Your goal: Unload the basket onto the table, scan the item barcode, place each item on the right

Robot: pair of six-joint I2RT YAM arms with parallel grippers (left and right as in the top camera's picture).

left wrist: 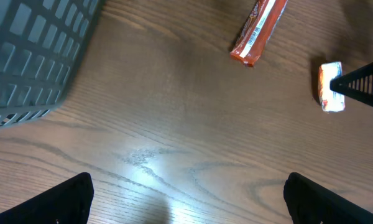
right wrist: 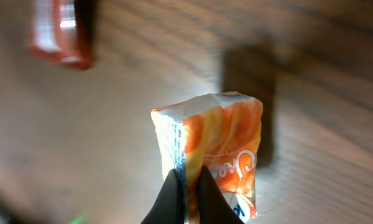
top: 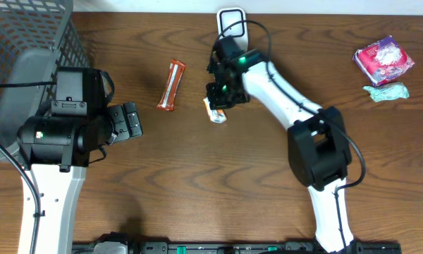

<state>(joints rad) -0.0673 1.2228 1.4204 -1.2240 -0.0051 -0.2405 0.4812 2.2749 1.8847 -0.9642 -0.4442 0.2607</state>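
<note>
One red bar (top: 172, 85) near packet (top: 217, 115), basket (top: 53, 32) left

Table (left wrist: 174, 124): brown wood grain with a pale glare patch near centre.
Basket (left wrist: 31, 56): grey mesh, upper left corner.
Snack bar (left wrist: 259, 30): red-orange wrapper with a white striped panel, lying aslant at the top edge.
Small packet (left wrist: 331, 87): orange and white, right side.
Right gripper (left wrist: 337, 84): dark, ribbed, its tip meeting the packet.
Left gripper (left wrist: 188, 186): fingers (left wrist: 68, 202) dark, spread wide at the bottom corners.
</note>
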